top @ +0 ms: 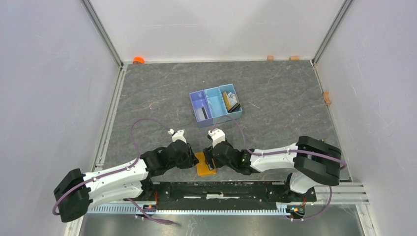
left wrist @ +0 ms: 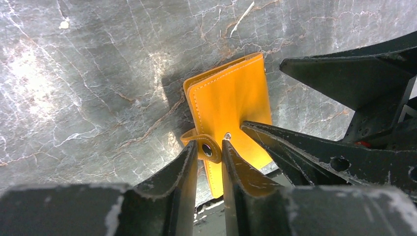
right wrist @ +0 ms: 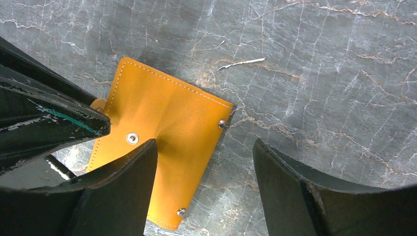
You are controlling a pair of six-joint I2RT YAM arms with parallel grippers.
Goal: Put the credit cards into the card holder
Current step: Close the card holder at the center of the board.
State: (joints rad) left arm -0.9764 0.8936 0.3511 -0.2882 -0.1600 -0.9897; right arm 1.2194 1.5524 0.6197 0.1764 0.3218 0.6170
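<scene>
Card holder (top: 205,164) closed, lower centre, top view. Left gripper (left wrist: 210,145) jaws narrow around clasp tab (left wrist: 202,146); grip unclear. Right gripper (right wrist: 205,143) wide open, one finger on card holder.

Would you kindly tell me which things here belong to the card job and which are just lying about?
Belong to the job:
- card holder, folded shut
- credit cards, lying in the blue tray

Just lying about:
- small orange object, far-left corner
- tan blocks, along the far and right edges
</scene>
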